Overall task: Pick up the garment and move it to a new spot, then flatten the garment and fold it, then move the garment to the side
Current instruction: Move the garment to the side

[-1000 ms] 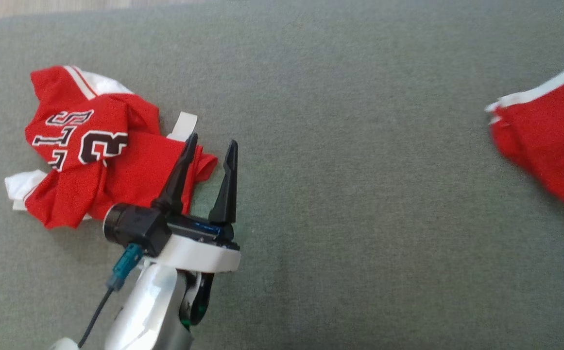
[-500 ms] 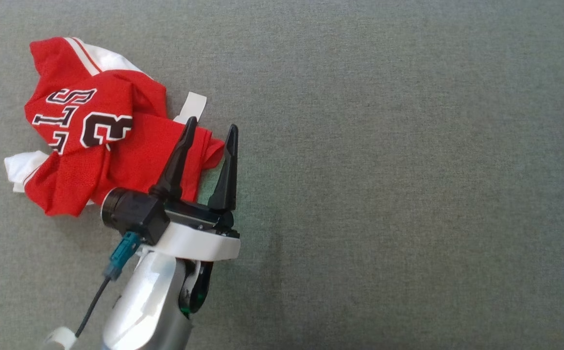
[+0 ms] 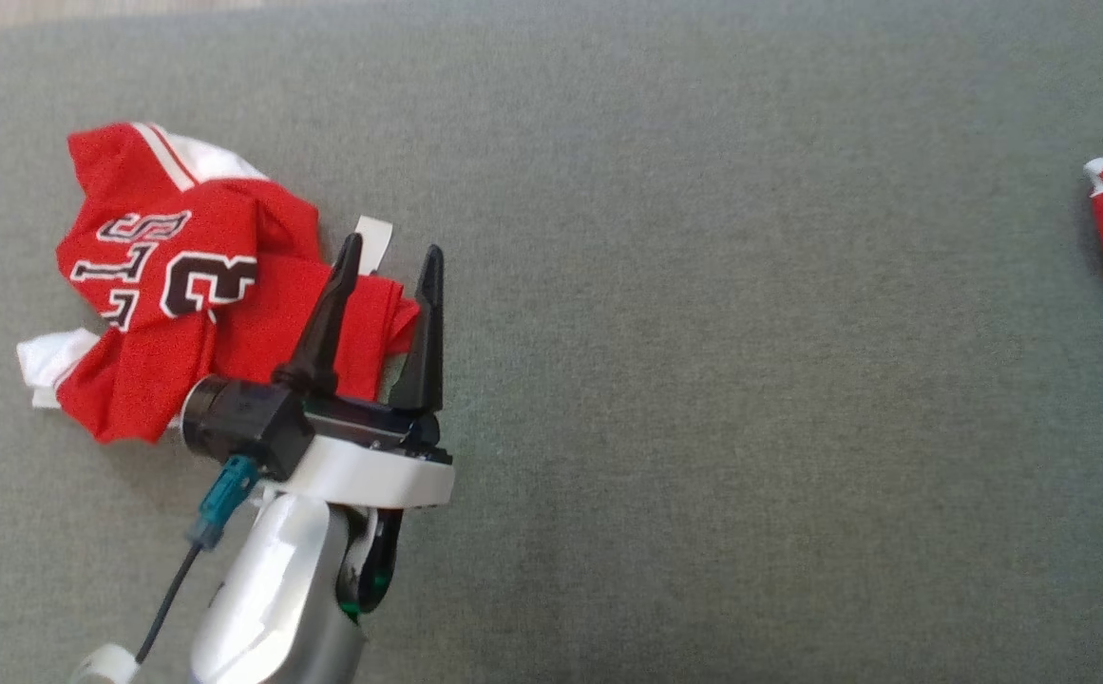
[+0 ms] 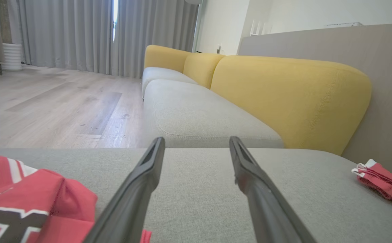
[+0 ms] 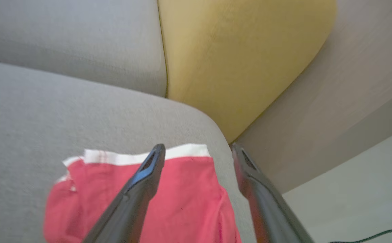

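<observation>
Left tool (image 3: pixel 389 252) spread, over the edge of the crumpled jersey (image 3: pixel 180 285). Right tool (image 5: pixel 197 148) spread, empty, above the red garment (image 5: pixel 182 202). Both garments lie on the grey cushion (image 3: pixel 703 380).

Red-and-white jersey (image 3: pixel 214 313), grey cushion (image 3: pixel 703 380)

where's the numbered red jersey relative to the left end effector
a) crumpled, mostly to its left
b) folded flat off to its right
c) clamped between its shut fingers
A: the jersey lies crumpled on the grey cushion, mostly left of the left end effector, whose fingers stand apart.
</observation>
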`<state>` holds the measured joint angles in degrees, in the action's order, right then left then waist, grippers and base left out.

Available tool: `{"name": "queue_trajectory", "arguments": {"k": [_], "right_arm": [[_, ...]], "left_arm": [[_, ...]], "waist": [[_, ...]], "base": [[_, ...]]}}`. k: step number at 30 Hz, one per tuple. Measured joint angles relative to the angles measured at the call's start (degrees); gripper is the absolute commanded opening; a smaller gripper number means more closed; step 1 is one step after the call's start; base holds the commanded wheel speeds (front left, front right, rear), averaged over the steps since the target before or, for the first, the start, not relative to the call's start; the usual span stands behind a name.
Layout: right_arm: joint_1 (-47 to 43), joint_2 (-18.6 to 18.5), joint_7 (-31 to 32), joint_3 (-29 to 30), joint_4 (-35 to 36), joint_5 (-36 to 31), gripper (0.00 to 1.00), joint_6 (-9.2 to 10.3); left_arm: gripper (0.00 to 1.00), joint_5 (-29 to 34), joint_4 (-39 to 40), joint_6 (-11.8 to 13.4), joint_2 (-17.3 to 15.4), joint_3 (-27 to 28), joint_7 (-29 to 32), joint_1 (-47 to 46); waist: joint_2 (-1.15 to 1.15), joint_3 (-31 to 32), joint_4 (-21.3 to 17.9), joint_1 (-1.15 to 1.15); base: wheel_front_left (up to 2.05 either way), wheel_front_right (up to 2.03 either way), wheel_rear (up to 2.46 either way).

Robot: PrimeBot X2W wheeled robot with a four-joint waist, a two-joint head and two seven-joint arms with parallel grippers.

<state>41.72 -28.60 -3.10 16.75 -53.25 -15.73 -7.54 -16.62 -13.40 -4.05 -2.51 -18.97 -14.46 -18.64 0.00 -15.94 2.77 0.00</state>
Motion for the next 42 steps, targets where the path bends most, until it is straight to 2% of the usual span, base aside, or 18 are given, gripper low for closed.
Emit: {"name": "queue_trajectory", "arguments": {"k": [4,8,16,20,22,27,31,37,42], "right_arm": [[0.0,5.4,-2.1,-1.5,3.1,0.9,1.00,0.00],[0.1,10.9,-3.0,-5.0,7.8,4.7,1.00,0.00],[-0.5,19.8,-2.1,-9.8,23.4,15.6,1.00,0.01],[-5.4,23.2,-1.7,-10.8,30.7,20.1,1.00,0.01],[-12.3,24.7,-1.8,-11.3,34.3,22.9,1.00,0.01],[-22.8,25.1,-5.5,-14.3,35.9,29.4,1.00,0.01],[-29.4,25.6,-9.1,-16.2,34.6,31.1,1.00,0.01],[-36.4,25.8,-11.1,-18.1,34.4,27.9,1.00,0.01],[-40.4,25.9,-11.1,-17.7,38.2,26.0,1.00,0.01]], "left_arm": [[1.00,0.0,0.5,0.0,0.0,1.5,0.0,1.0],[1.00,0.1,1.2,0.1,0.0,3.7,0.0,3.4],[1.00,1.1,2.6,0.0,0.0,7.7,0.0,8.0],[1.00,1.6,2.7,-0.1,0.0,8.3,0.0,10.3],[1.00,1.6,2.7,-0.1,-0.1,8.6,0.0,11.7],[1.00,1.2,2.7,-0.1,-0.2,9.1,0.0,13.2],[1.00,1.0,2.3,-0.1,-0.2,9.0,0.0,14.7],[1.00,0.6,1.4,-0.1,-0.2,8.9,0.0,16.9],[1.00,0.6,1.5,0.1,-0.2,9.0,0.0,18.0]], "waist": [[0.00,3.0,-0.6,0.00],[0.00,6.4,-1.2,-0.01],[0.00,13.2,-1.9,-0.01],[0.00,15.7,-1.8,-0.01],[0.00,16.8,-1.5,-0.02],[0.00,17.7,-1.0,0.00],[0.00,18.1,-0.9,-0.01],[0.00,18.2,-1.3,0.00],[0.00,18.1,-1.6,0.00]], "base": [[0.00,0.00,0.00],[0.00,0.00,0.00],[0.00,0.00,0.00],[0.00,0.00,0.00],[0.00,0.00,0.00],[0.00,0.00,0.00],[0.00,0.00,0.00],[0.00,0.00,0.00],[0.00,0.00,0.00]]}}
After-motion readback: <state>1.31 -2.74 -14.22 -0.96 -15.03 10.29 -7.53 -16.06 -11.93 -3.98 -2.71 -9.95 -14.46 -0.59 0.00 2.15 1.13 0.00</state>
